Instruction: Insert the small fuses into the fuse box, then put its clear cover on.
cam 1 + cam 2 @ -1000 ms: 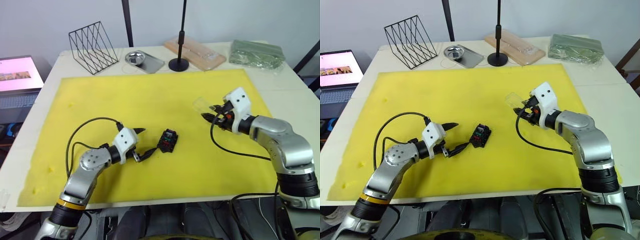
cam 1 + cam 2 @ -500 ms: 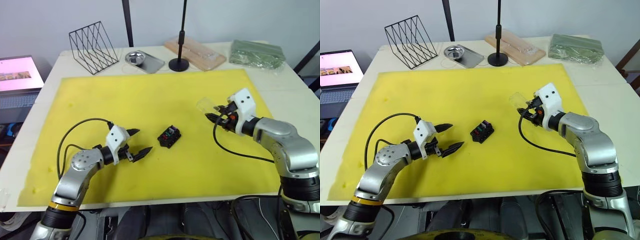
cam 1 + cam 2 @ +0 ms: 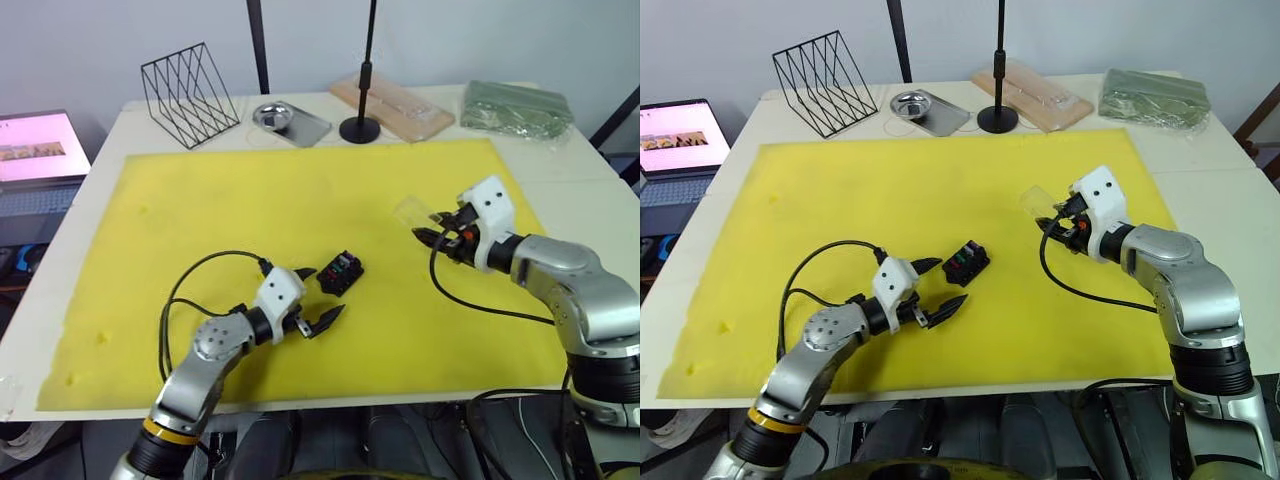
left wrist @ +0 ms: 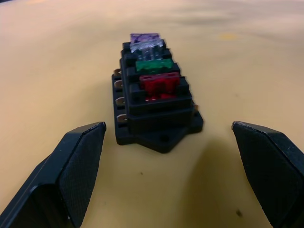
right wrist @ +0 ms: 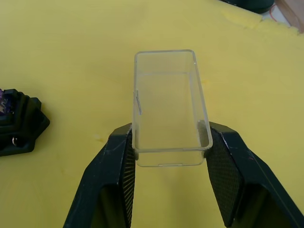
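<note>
Left end effector (image 3: 318, 297) is spread wide, with the fuse box (image 4: 154, 104) just ahead of its fingertips on the yellow surface (image 3: 250, 200). Its wrist view shows four fuses (image 4: 151, 61) seated: purple, clear, green, red. Right end effector (image 5: 167, 156) clamps the clear cover (image 5: 167, 107). Half a second ago the left one stood farther back

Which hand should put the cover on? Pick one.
Right. The right hand already grips the clear cover, while the left hand is open and empty beside the fuse box, which holds all four fuses.
</note>
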### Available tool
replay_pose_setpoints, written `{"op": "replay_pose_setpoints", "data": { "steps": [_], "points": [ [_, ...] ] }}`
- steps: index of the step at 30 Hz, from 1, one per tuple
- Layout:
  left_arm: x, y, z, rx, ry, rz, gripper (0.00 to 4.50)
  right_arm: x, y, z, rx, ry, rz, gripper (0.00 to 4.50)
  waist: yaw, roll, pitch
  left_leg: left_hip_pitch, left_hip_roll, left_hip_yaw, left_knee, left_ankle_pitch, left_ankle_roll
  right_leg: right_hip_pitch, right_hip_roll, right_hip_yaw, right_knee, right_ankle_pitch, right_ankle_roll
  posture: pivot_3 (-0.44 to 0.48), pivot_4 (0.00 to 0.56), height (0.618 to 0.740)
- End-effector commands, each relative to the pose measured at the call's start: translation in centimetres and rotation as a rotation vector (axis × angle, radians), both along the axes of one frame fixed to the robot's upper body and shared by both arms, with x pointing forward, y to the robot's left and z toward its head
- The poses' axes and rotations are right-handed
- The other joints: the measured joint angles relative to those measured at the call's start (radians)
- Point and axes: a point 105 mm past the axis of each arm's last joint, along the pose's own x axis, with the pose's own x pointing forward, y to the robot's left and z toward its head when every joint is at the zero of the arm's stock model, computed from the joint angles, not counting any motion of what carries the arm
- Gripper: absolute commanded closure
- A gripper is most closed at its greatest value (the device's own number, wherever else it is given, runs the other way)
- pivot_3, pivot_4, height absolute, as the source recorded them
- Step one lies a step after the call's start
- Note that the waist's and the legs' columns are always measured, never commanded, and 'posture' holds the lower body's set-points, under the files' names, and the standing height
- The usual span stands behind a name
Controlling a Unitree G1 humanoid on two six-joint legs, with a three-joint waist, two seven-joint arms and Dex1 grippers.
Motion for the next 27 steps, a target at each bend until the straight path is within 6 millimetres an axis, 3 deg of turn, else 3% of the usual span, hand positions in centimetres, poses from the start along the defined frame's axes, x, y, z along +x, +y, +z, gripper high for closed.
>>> {"op": "replay_pose_setpoints", "data": {
  "steps": [1, 10, 13, 16, 17, 27],
  "points": [
    [0.1, -0.8, -0.3, 0.012, -0.006, 0.018, 0.00, -0.3, 0.4, 2.1, -0.017, -0.069, 0.026, 2.71, 0.000, 0.000, 0.000, 0.000, 0.000, 0.000, 0.000, 0.000, 0.000, 0.000, 0.000, 0.000, 0.000, 0.000, 0.000, 0.000, 0.150, 0.740],
    [0.6, -1.5, -1.0, 0.027, 0.028, 0.093, 0.00, -0.4, 0.2, 2.3, -0.021, -0.064, 0.019, 2.71, 0.001, 0.001, -0.001, 0.001, 0.000, 0.000, 0.001, 0.000, 0.000, 0.001, 0.000, 0.000, 0.000, 0.000, 0.000, 0.000, 0.150, 0.740],
    [1.0, -1.6, -1.1, 0.021, 0.036, 0.087, 0.56, -0.4, 0.3, 2.3, -0.018, -0.064, 0.017, 2.71, 0.001, 0.001, -0.001, 0.001, 0.000, 0.000, 0.001, 0.000, 0.000, 0.001, 0.000, 0.000, 0.000, 0.000, 0.000, 0.000, 0.150, 0.740],
    [1.5, -1.8, -1.1, 0.032, 0.036, 0.055, 1.61, -0.4, 0.3, 2.3, -0.014, -0.066, 0.013, 2.71, 0.004, 0.002, -0.001, 0.001, 0.000, 0.000, 0.001, 0.000, 0.000, 0.002, 0.000, 0.000, 0.000, 0.000, 0.000, 0.000, 0.150, 0.740],
    [1.6, -1.9, -1.1, 0.040, 0.036, 0.043, 1.70, -0.4, 0.3, 2.3, -0.013, -0.067, 0.012, 2.71, 0.004, 0.002, -0.001, 0.001, 0.000, 0.000, 0.001, 0.000, 0.000, 0.002, 0.000, 0.000, 0.000, 0.000, 0.000, 0.000, 0.150, 0.740],
    [1.4, -1.0, 0.2, 0.058, 0.006, -0.067, 1.70, -0.4, 0.4, 2.3, 0.002, -0.075, 0.005, 2.71, -0.002, 0.002, -0.002, 0.001, 0.000, 0.000, 0.001, 0.000, 0.000, 0.002, 0.000, 0.000, 0.000, 0.000, 0.000, 0.000, 0.150, 0.740]
  ]
}}
